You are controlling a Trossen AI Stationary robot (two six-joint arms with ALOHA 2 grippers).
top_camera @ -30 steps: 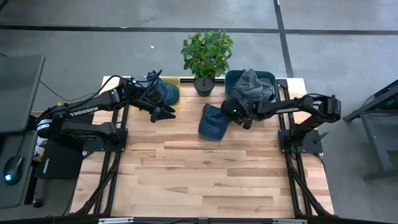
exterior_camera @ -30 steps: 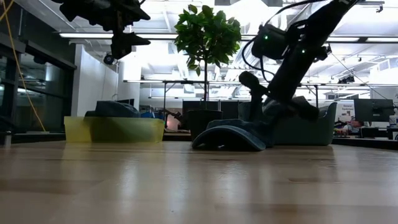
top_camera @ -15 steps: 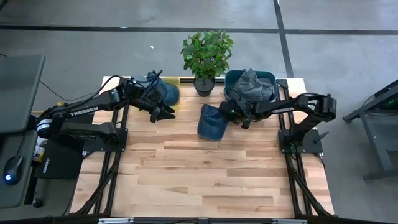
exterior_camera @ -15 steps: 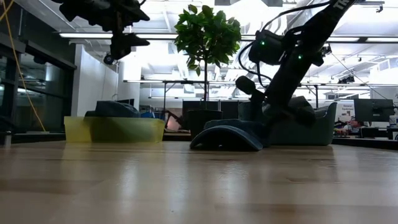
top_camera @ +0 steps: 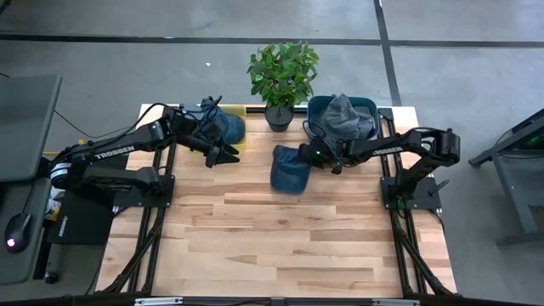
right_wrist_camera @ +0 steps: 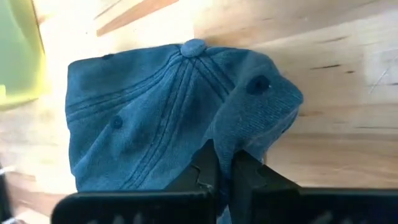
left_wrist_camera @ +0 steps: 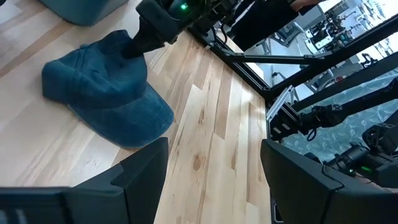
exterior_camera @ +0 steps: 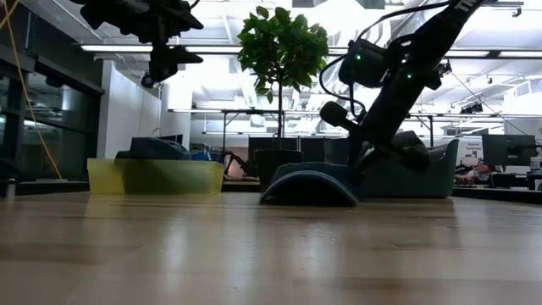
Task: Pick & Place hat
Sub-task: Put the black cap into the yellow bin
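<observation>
Right gripper (right_wrist_camera: 225, 163) pinches a fold at the blue denim cap's (top_camera: 287, 167) right edge on the wooden bench (top_camera: 280, 246); cap extends left (left gripper (top_camera: 223, 153) spread, raised).

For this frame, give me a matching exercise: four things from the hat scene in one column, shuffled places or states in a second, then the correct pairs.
Things:
1. blue cap
2. right gripper
3. left gripper
4. potted plant

Places or states:
A. raised in the air beside the yellow bin, fingers apart, holding nothing
B. at the far edge of the table, between the yellow bin and the teal bin
C. lying on the wood near the table's middle
D. shut on a fold of the cap's fabric

Pairs: 1-C, 2-D, 3-A, 4-B
</observation>
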